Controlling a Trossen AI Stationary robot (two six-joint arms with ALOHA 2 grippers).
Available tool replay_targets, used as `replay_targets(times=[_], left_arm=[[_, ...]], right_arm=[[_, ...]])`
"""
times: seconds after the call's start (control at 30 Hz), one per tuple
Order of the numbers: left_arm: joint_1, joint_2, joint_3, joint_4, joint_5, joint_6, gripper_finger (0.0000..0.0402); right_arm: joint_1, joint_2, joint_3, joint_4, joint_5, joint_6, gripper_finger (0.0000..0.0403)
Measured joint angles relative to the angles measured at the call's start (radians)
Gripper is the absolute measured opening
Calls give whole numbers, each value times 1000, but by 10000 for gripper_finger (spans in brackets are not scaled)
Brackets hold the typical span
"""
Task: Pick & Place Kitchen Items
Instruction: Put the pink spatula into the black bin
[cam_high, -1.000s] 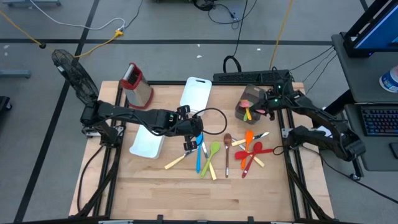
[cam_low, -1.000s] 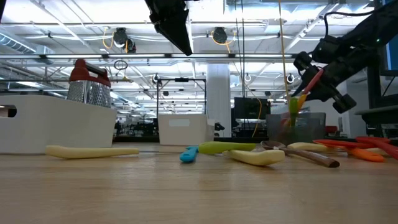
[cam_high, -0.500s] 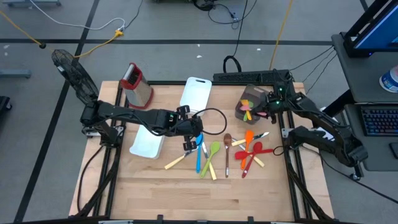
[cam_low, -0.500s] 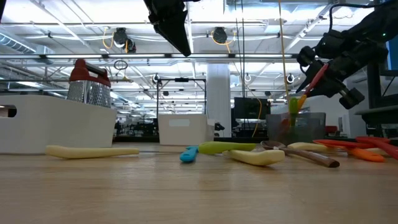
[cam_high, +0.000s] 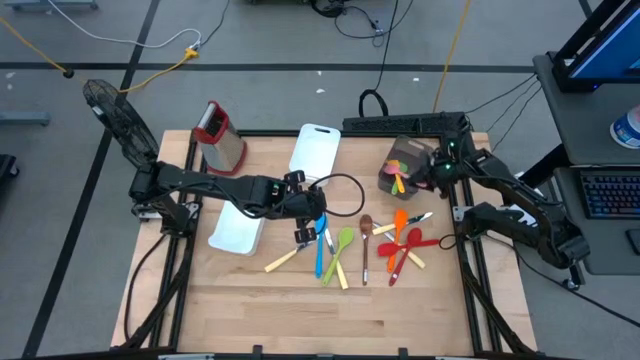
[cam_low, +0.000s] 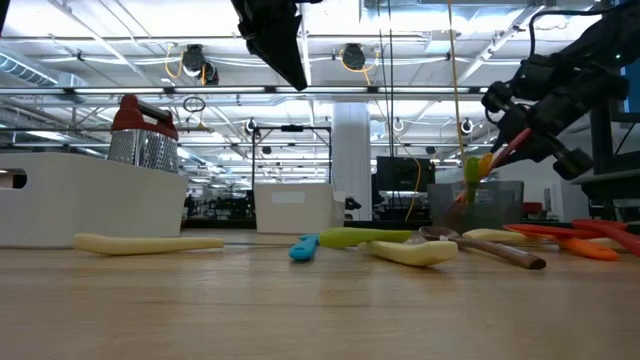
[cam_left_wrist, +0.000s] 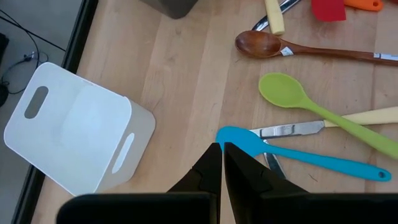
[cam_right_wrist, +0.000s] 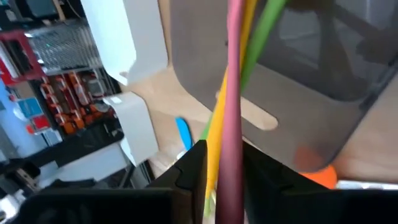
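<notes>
A grey translucent container (cam_high: 398, 165) at the far right of the table holds upright utensils: a pink handle (cam_right_wrist: 233, 93), a yellow one (cam_right_wrist: 217, 130) and a green one (cam_right_wrist: 261, 37). My right gripper (cam_high: 428, 175) is just to its right, shut on the pink utensil. My left gripper (cam_high: 305, 232) hangs shut over the table's middle, its tips (cam_left_wrist: 221, 149) above the bowl of a blue spoon (cam_left_wrist: 298, 155). It touches nothing. A green spoon (cam_high: 342, 245), a brown wooden spoon (cam_high: 366, 245) and red and orange utensils (cam_high: 405, 240) lie flat on the wood. My right gripper pinches the pink utensil's handle (cam_right_wrist: 231, 149) between its two fingers, which point along it. The fingers slant down toward the container from the table's right side. The handle leans (cam_low: 505, 150), with its lower end inside the container beside the yellow and green handles.
A white tray (cam_high: 315, 150) lies at the far middle and another (cam_high: 237, 230) under my left arm. A metal box grater with a red top (cam_high: 220, 135) stands at the far left. Bare wood stretches along the near edge.
</notes>
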Motion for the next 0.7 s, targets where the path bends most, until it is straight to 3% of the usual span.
replay_targets(times=[0.7], left_arm=[[0,0,0,-1,0,4,21]], right_arm=[[7,-149,0,-192,-187,-27,59]])
